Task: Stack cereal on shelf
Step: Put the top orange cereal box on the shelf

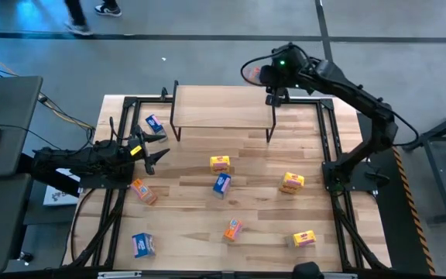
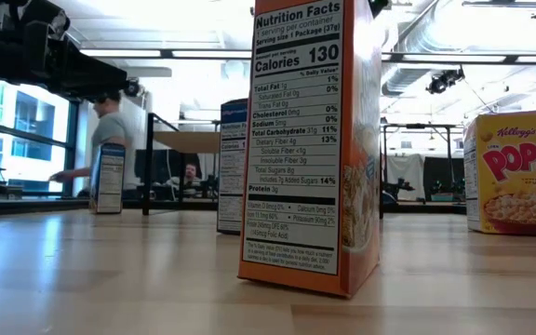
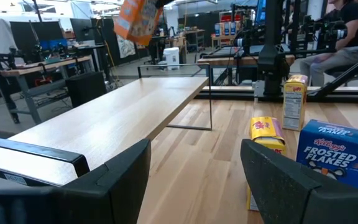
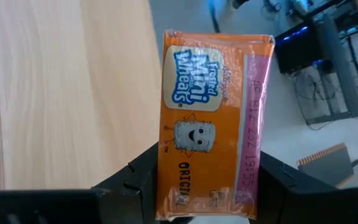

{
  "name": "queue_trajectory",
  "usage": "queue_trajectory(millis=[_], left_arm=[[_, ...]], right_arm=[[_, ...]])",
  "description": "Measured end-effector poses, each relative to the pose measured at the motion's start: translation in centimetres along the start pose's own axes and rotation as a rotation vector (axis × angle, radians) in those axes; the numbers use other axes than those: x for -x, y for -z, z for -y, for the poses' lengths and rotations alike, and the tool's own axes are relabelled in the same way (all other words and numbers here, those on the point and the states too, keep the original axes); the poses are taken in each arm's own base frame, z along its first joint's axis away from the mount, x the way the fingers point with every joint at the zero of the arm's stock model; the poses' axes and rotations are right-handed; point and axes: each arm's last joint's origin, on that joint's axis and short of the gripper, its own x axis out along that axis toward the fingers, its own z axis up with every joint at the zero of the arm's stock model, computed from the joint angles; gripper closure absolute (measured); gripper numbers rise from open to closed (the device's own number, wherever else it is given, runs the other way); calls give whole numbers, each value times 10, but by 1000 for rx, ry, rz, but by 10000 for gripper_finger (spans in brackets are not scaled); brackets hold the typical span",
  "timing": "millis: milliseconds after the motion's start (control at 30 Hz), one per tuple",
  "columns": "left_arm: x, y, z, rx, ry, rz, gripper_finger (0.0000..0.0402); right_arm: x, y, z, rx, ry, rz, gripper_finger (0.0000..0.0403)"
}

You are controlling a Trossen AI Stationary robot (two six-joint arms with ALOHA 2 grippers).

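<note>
The shelf (image 1: 223, 108) stands at the table's far side, its light wooden top on thin black legs. My right gripper (image 1: 257, 75) hangs in the air over the shelf's far right corner, shut on an orange cereal box (image 4: 210, 118), which also shows high in the left wrist view (image 3: 138, 18). Several other cereal boxes stand or lie on the table: blue (image 1: 154, 122), yellow (image 1: 220, 163), blue (image 1: 221, 184), orange (image 1: 143, 191). My left gripper (image 3: 194, 180) waits open at the table's left side, pointing level toward the shelf, and touches nothing. My right gripper pinches the orange box between its two fingers (image 4: 138, 180), one on each long narrow side (image 4: 166, 186), near the end closest to the wrist. The fingers come slanting down from above. The box is lifted clear, its printed front toward the wrist camera.
More boxes lie toward the near edge: orange (image 1: 233, 230), yellow (image 1: 293, 182), yellow (image 1: 304, 239), blue (image 1: 143, 244). In the low view an orange box (image 2: 310, 149) stands close to the camera. A black frame (image 1: 327, 147) borders the table. People are in the room beyond.
</note>
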Motion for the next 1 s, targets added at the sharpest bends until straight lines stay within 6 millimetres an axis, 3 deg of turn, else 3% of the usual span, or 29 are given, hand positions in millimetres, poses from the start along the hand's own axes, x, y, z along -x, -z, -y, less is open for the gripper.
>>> queue_trajectory(millis=[467,1000], left_arm=[[0,0,0,0,0,0,161],[0,0,0,0,0,0,161]], right_arm=[[-41,7,-16,71,-138,-190,242],[-52,20,-6,59,-243,-187,242]])
